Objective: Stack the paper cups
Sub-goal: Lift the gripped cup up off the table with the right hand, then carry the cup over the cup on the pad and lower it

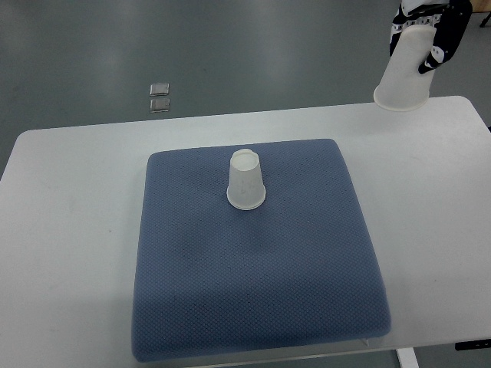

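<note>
A white paper cup stands upside down on the blue padded mat, a little behind the mat's middle. At the top right corner my right hand, dark with white parts, is shut on a second white paper cup. That cup hangs mouth down and slightly tilted, in the air over the table's far right edge. It is well apart from the cup on the mat, to the right of it and farther back. My left arm does not show.
The mat covers the middle of a white table, with bare tabletop on both sides. Two small clear square pieces lie on the grey floor beyond the table's far edge.
</note>
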{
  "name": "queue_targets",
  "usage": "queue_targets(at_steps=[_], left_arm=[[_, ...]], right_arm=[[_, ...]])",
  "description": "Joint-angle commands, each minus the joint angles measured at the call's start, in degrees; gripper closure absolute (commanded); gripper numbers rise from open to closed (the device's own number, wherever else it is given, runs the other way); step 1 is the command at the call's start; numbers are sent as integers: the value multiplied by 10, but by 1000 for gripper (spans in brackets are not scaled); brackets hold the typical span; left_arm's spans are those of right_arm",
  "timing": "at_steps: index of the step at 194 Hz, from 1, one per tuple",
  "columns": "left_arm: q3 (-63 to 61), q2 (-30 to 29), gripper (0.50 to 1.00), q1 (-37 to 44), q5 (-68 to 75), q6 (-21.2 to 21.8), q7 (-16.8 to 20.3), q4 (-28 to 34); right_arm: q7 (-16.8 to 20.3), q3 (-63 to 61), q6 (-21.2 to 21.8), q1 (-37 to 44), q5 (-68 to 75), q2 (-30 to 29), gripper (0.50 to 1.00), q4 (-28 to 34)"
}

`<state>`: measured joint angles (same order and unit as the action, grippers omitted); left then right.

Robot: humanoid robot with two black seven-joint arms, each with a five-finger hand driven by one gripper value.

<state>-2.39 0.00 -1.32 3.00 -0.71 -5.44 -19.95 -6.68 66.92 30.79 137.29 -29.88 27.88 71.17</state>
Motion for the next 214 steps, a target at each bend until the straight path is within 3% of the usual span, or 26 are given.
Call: queue_targets(at_steps=[1, 108, 162, 214], left_arm=[[0, 0, 500, 0, 0, 0, 0, 0], [0, 0, 500, 0, -1, 1, 0, 2], [0, 0, 500, 0, -1, 1, -1, 2], [1, 0, 500, 0, -1, 2, 0, 4]], right_arm=[[-1, 1, 12, 13, 0, 2, 844, -1], [-2, -45, 5, 4, 52, -38, 844, -30], [-1, -83, 1, -42, 122, -136, 844, -95], [1, -102, -21, -92, 149, -215, 844, -113]])
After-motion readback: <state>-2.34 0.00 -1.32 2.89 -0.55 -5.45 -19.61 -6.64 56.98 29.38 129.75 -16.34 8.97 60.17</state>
